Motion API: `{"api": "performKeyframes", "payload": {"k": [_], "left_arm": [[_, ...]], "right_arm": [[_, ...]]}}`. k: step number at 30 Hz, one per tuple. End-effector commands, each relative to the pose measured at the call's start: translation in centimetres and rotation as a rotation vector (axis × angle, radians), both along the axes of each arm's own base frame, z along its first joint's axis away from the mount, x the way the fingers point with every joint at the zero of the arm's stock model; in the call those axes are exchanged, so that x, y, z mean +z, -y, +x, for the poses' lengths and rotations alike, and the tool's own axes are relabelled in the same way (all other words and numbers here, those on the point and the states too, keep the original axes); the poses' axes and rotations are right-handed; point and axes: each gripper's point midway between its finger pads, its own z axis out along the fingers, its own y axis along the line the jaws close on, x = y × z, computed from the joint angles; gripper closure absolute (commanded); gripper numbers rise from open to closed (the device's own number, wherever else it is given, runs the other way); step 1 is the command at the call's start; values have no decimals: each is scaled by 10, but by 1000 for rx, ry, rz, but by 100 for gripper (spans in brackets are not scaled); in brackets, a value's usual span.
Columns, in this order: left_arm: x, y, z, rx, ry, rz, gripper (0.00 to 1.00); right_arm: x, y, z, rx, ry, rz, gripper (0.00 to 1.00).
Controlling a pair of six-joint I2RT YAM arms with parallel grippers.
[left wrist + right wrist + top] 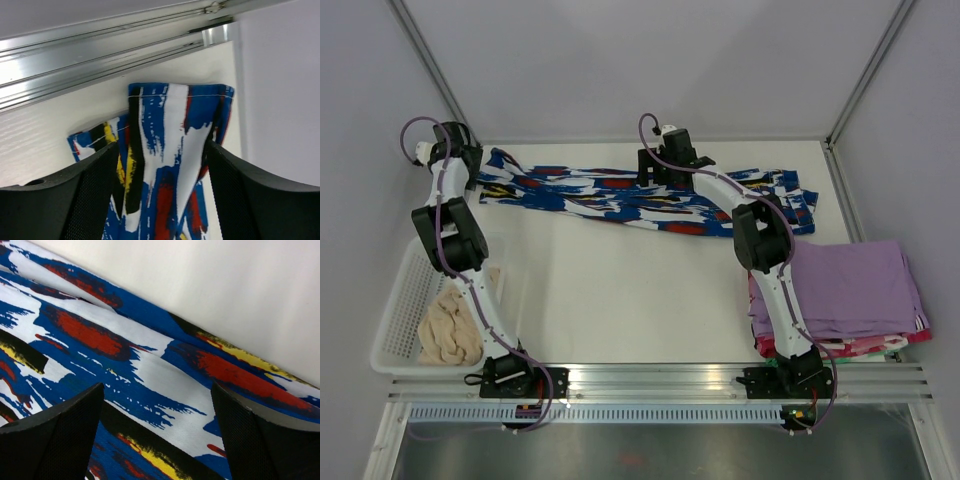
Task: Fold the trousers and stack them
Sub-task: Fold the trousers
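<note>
Blue, white and black print trousers (595, 195), red-and-yellow flecks, long and flat.

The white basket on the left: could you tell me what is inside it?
A cream fluffy bundle lies in the basket. The left arm covers part of the interior, so anything beneath it cannot be seen.

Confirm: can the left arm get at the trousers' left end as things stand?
Probably yes: the left gripper hangs open over the trousers, their hem between its fingers, nothing covering it.

Robot lab test cell, white table (640, 300), plain grey panel walls (650, 60), aluminium frame rail (660, 380).
</note>
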Motion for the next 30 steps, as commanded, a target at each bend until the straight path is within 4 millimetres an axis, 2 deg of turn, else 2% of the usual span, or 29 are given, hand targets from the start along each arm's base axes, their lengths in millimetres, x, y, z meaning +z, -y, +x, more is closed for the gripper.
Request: {"api": "performKeyframes", "payload": {"k": [1, 4, 9, 14, 21, 24, 29, 30], "left_arm": [[-22, 3, -10, 13, -57, -56, 25], [-36, 6, -10, 10, -75, -76, 27], [-44, 6, 2, -6, -44, -84, 32], [-60, 4, 6, -5, -72, -88, 36], [-63, 0, 15, -15, -44, -71, 46], [-61, 0, 23, -25, -10, -71, 55], [-62, -1, 29, -31, 6, -66, 58], [-64, 0, 29, -35, 5, -69, 62]], "right_arm": [[52, 5, 10, -16, 87, 52, 6], [52, 7, 11, -17, 88, 51, 6], [50, 6, 13, -20, 84, 58, 6], [44, 7, 12, -27, 73, 52, 6], [41, 8, 13, -39, 62, 54, 6], [36, 7, 12, -38, 46, 54, 6], [36, 6, 13, -39, 39, 57, 6], [36, 7, 13, -40, 39, 56, 6]]}}
